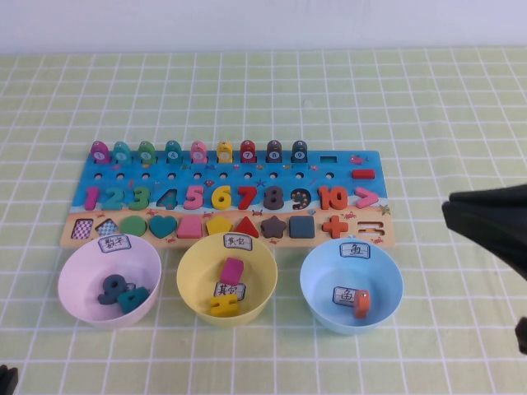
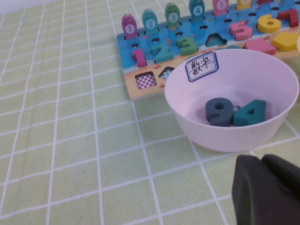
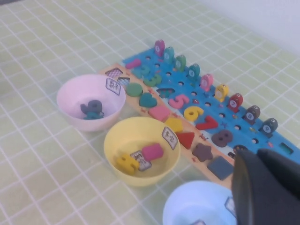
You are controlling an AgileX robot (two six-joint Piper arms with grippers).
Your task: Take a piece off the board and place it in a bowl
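Yellow piece (image 1: 223, 306) far from right pincer (image 1: 486, 226)

High view: raised, on the robot's side, angled down at the whole table; board (image 1: 226, 197) mid-frame with three bowls in front of it. Left wrist view: low and close, looking across the pink bowl (image 2: 262, 136) to the board's near-left end (image 2: 140, 89). Right wrist view: higher and further back, looking diagonally along the board (image 3: 276, 154), with the yellow bowl (image 3: 117, 154) near centre. All three share the pink bowl and that end of the board.
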